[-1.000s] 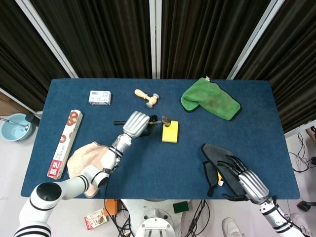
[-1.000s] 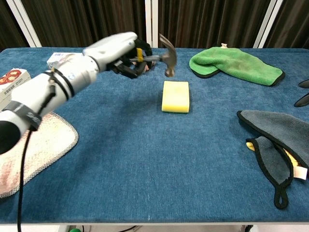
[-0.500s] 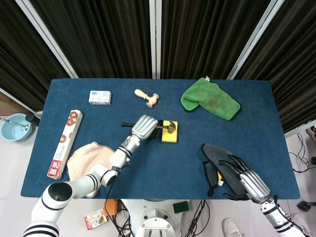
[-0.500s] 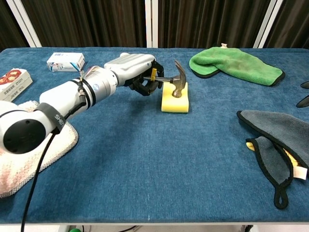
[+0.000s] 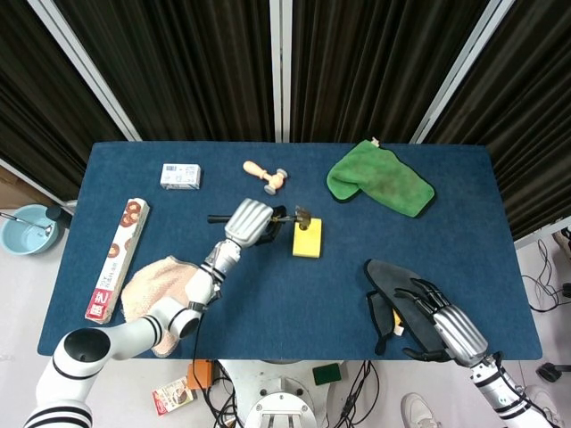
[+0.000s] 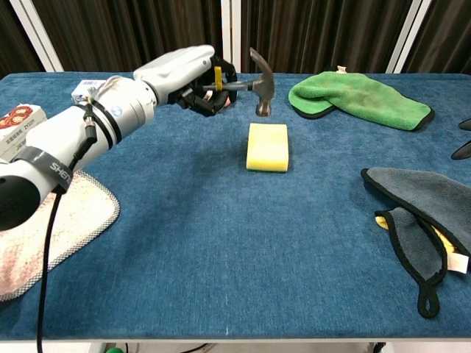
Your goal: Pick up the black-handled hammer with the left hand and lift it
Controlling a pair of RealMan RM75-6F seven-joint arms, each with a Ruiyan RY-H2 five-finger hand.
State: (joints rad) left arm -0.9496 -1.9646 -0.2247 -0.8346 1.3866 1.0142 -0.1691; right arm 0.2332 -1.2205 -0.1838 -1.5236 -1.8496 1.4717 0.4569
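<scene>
My left hand [image 5: 249, 221] [image 6: 185, 71] grips the black handle of the hammer [image 6: 255, 82], holding it in the air. The metal head [image 5: 302, 215] hangs above the far end of the yellow sponge [image 6: 267, 146] [image 5: 308, 238], clear of it. The handle's black end [image 5: 217, 218] sticks out to the left of the hand. My right hand [image 5: 443, 323] hovers at the table's near right edge with fingers spread, over a grey mitt [image 5: 388, 283]; it holds nothing.
A green cloth [image 5: 379, 179] lies at the back right. A toy mallet [image 5: 267, 176] and a small white box [image 5: 180, 176] sit at the back. A long biscuit box [image 5: 117, 259] and a beige towel [image 5: 152, 286] lie at the left.
Half a second ago the hammer head rested on the sponge. My left hand has since raised the hammer up and back, off the sponge. The right hand stayed put.
</scene>
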